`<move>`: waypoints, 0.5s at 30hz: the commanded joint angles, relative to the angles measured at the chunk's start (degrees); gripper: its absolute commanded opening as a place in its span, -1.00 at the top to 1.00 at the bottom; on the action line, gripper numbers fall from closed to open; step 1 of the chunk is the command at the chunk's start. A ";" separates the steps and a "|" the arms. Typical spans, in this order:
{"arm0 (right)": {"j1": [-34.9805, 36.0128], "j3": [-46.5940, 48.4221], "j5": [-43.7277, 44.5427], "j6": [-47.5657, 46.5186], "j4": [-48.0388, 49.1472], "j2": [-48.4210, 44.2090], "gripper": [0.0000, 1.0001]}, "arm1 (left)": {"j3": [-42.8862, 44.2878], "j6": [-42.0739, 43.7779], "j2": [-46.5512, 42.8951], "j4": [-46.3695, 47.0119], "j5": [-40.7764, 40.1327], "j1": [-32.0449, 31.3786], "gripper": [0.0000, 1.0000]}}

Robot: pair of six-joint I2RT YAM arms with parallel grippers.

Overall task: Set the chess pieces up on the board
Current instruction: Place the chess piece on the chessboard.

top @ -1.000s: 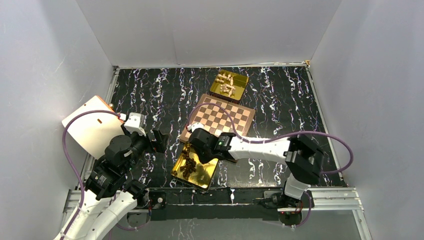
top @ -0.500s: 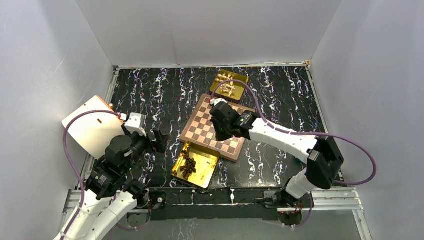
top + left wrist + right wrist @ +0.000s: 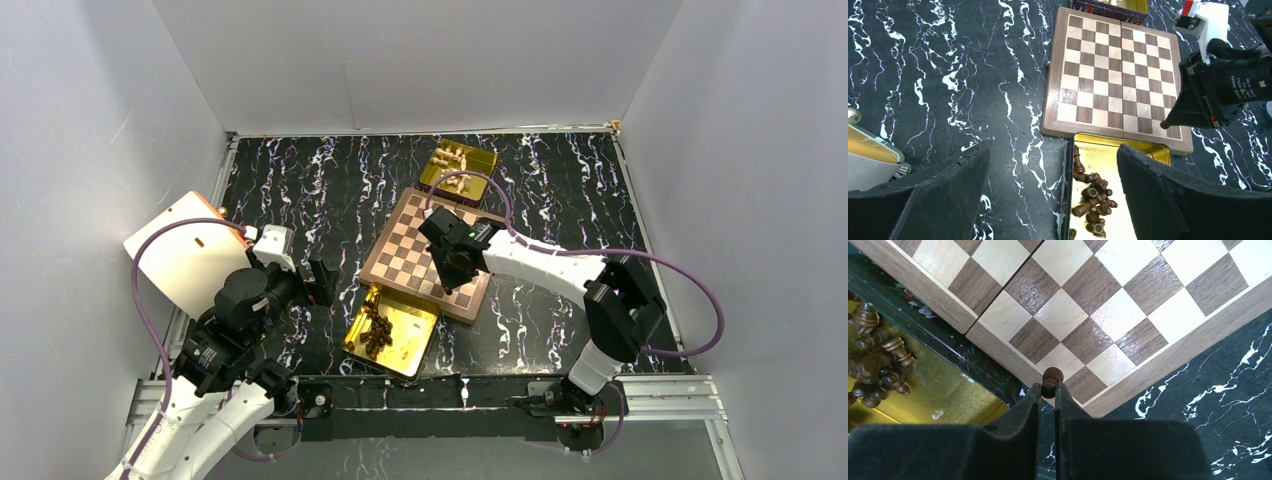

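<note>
The board [image 3: 405, 255] lies slanted mid-table, and every square that shows is bare. My right gripper [image 3: 1048, 391] is shut on one dark chess piece [image 3: 1052, 379], a small round-headed one, hanging over the board's [image 3: 1088, 305] near-right corner squares. The left wrist view shows that gripper [image 3: 1165, 123] at the corner of the board [image 3: 1118, 75]. Several dark chess pieces [image 3: 1093, 200] lie heaped in a gold tray [image 3: 1143, 152] against the board's near edge. My left gripper [image 3: 1053, 200] stands open, empty, above the bare tabletop left of the tray.
A second gold tray [image 3: 478, 160] with pale cream pieces [image 3: 452, 160] sits at the board's far edge. A pale panel [image 3: 185, 250] leans at the left wall by my left arm. Black marbled tabletop [image 3: 560, 190] surrounds the board.
My right arm lifted from the near gold tray, swung out over the board with the dark piece, then drew back to the board's near-right corner. The left arm stayed put.
</note>
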 commanded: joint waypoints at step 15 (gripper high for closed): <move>-0.40 -3.15 -0.09 3.35 2.56 0.25 0.72 | -0.01 0.46 -0.21 0.59 0.22 0.37 -0.90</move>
